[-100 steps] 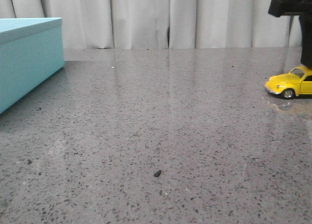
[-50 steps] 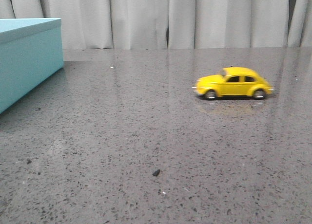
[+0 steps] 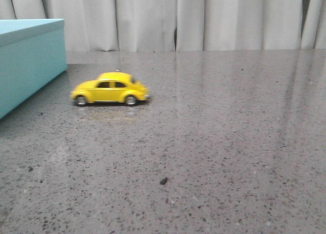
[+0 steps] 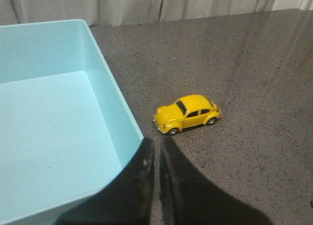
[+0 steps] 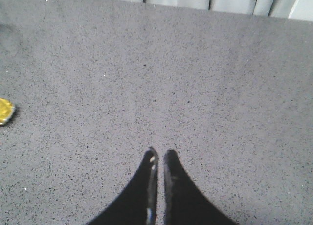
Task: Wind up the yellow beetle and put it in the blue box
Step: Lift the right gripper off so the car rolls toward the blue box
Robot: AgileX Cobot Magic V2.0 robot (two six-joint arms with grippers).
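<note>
- While the yellow beetle (image 3: 110, 89) stands on all four wheels on the grey speckled counter (image 3: 214, 137), you see it in the front view on the left part of the surface, side-on, with its nose toward the blue box (image 3: 30, 61) and a stretch of bare counter between the two.
- Neither claw touches the car; it sits free, slightly blurred in the front view.
- From the left wrist view you look down into the blue box (image 4: 54, 132), which is open, its pale floor bare, its near corner just beside the left claw (image 4: 156, 151).
- The same view shows the yellow beetle (image 4: 187, 114) on the counter just outside the box wall, close to the tips of the claw but apart from them.
- Your left claw is pressed together, the two dark fingers (image 4: 145, 162) nearly meeting with only a thin slit between, holding nothing.
- Your right claw (image 5: 158, 159) is likewise pressed together and empty, hanging over bare counter (image 5: 205, 88).
- At the edge of the right wrist view a small yellow piece of the beetle (image 5: 6, 111) shows, well apart from that claw.
- A small dark speck (image 3: 163, 181) lies on the counter near the front, and pale curtains (image 3: 204, 20) hang behind.
</note>
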